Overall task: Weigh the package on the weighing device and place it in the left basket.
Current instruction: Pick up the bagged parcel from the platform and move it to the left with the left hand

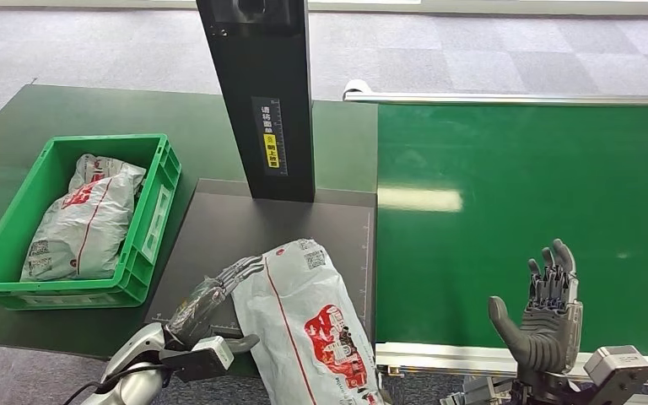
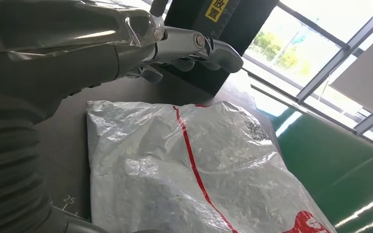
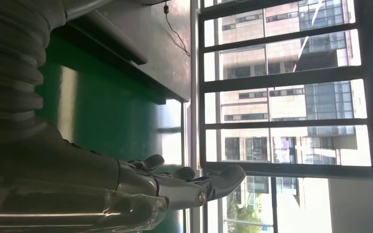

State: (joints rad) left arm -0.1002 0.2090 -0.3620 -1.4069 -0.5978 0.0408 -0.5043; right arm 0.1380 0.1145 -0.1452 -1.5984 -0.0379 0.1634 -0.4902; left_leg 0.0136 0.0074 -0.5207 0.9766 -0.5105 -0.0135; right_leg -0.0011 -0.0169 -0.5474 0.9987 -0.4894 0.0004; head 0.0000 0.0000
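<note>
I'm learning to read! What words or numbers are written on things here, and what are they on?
"25": a white ruler number on the dark grey flat scale platform.
Yellow warning sticker with dark characters on the tall black scale post: the last two read "放置" (place).
Red printed logo and black code labels on the crinkly white plastic package beside the left hand: too blurred to read.
Labels on the white packages in the green plastic basket: unreadable.

Crinkled, glossy plastic film on the package (image 1: 312,325), catching light along its wrinkles. The scale plate (image 1: 219,236) beneath looks matt dark grey. Shiny green belt (image 1: 523,194), throwing back reflections. The basket (image 1: 156,207) is smooth moulded green plastic. Left hand (image 1: 211,295): dark grey, with a ribbed palm and clear plastic film over it.
</note>
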